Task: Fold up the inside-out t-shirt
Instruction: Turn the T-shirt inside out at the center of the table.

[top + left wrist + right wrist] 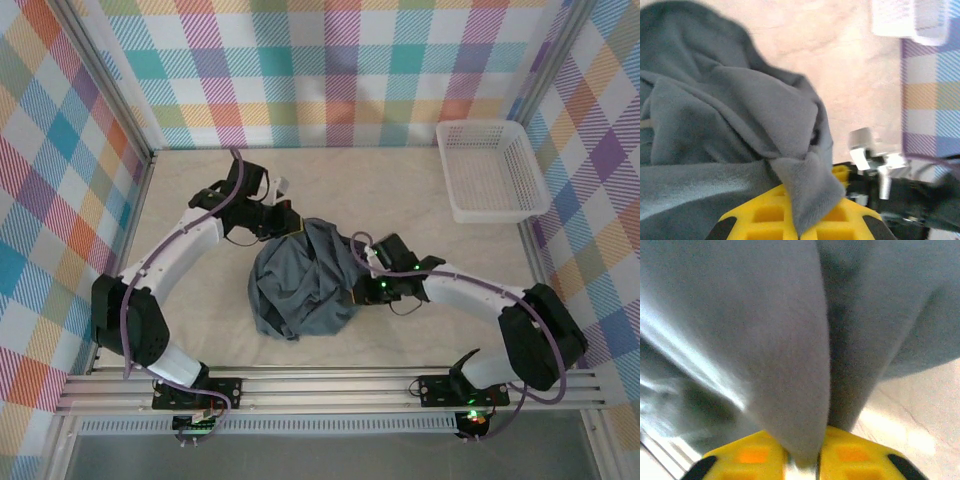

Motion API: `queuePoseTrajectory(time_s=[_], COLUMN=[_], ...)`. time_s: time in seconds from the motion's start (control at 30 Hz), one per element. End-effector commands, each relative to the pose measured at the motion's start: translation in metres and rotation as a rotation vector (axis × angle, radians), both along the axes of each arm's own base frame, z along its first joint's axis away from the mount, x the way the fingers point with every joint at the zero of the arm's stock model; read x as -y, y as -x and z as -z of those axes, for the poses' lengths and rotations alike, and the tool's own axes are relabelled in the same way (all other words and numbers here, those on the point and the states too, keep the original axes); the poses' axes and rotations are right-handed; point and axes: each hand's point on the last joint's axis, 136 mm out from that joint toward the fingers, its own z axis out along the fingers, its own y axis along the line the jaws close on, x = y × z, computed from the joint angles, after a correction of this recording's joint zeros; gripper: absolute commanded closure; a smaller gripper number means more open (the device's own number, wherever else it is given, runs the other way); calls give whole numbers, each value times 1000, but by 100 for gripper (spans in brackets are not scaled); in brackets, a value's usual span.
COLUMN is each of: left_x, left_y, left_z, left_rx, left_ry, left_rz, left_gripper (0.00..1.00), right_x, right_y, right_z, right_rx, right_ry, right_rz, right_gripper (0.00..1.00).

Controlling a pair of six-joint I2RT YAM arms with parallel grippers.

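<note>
The slate blue-grey inside-out t-shirt [300, 278] lies bunched in a heap at the table's middle, held up between both arms. My left gripper [288, 226] is at the heap's upper left corner. In the left wrist view its yellow fingers [765, 215] are shut on a fold of the t-shirt [807, 190]. My right gripper [362, 283] is at the heap's right edge. In the right wrist view its yellow fingers [855, 455] pinch a hanging fold of the t-shirt [800, 405], and cloth covers most of the frame.
A white mesh basket [492, 170] stands at the back right of the beige table [400, 190]. Plaid walls enclose the left, back and right. An aluminium rail [330, 385] with both arm bases runs along the near edge.
</note>
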Motion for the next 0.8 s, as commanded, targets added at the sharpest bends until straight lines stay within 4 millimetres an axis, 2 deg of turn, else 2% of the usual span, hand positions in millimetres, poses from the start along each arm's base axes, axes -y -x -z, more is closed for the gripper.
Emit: queuePoseTrajectory(time_s=[0.0,0.07,0.17,0.27,0.33,0.37,0.4,0.47,0.53,0.57,0.63,0.67,0.7,0.77], left_x=[15,20,27,32,36,36,35,26,11,0,-31,-53,-70,-94], left_y=[12,23,32,34,35,35,34,32,30,27,15,6,-3,-22], left_z=[-27,-21,-22,-32,-45,-50,-54,-52,-45,-41,-23,-10,2,35], left_rx=[42,22,16,32,54,67,85,106,107,116,139,150,159,162], left_ry=[75,62,73,88,109,111,105,33,-73,-142,-334,-467,-569,-674], left_rz=[88,128,164,175,185,190,193,174,142,118,44,-7,-43,-97], left_gripper=[100,100,100,100,100,100,100,100,100,100,98,93,91,93], right_x=[4,-12,-48,-81,-97,-100,-99,-91,-94,-99,-109,-113,-115,-114], right_y=[-18,-36,-43,-49,-62,-77,-91,-116,-115,-105,-78,-61,-47,-31], right_z=[-53,-100,-147,-165,-158,-148,-139,-124,-124,-130,-154,-172,-187,-217], right_rx=[212,427,695,780,749,731,716,687,660,639,563,517,478,439], right_ry=[-10,-85,-215,-307,-310,-265,-216,-118,-143,-197,-362,-472,-563,-723], right_rz=[-47,-134,-347,-485,-505,-460,-408,-297,-292,-315,-364,-389,-406,-372], right_gripper=[54,35,18,14,14,17,25,60,89,100,100,100,100,100])
